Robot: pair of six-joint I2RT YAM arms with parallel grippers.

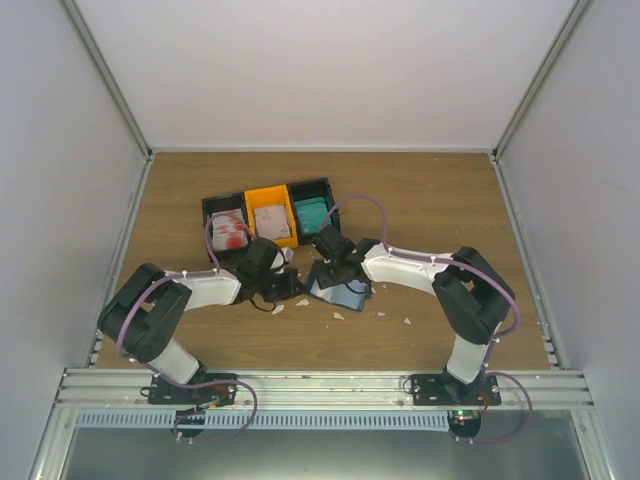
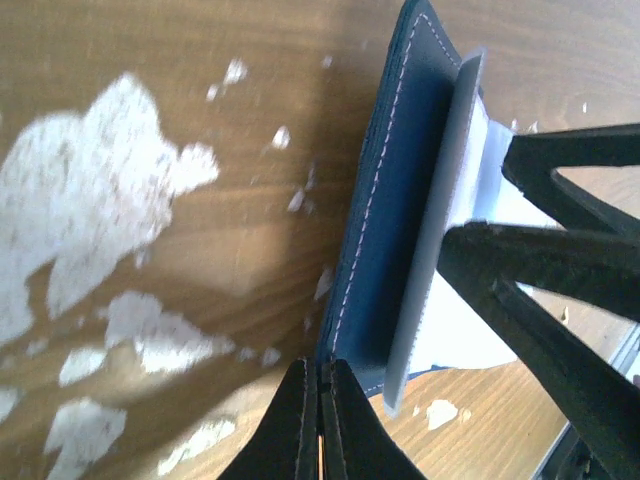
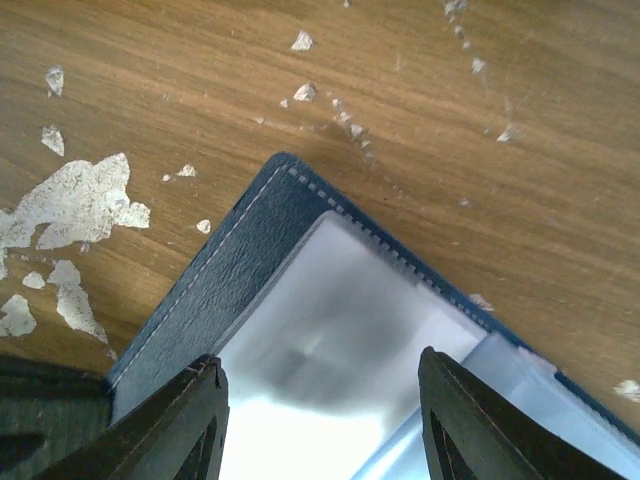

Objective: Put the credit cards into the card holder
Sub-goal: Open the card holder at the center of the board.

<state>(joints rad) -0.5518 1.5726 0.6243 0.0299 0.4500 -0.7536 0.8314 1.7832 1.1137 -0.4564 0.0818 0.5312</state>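
Opening step: left gripper (image 2: 320,375) shut at holder (image 2: 385,230) cover edge, right gripper (image 3: 320,362) open, empty, astride the clear sleeve; next likely needs a card (image 1: 232,232) fetched from bins (image 1: 213,204).

Wooden table (image 1: 430,200) carries three bins (image 1: 268,193), card holder (image 1: 340,295), white scraps (image 1: 338,315).

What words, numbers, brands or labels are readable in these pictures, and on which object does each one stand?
No text can be read in any view.
credit cards in the bins: any print is too small to read from the top camera.
card holder: only stitching shows on the navy cover, and no brand or label is visible; its clear window is blurred.
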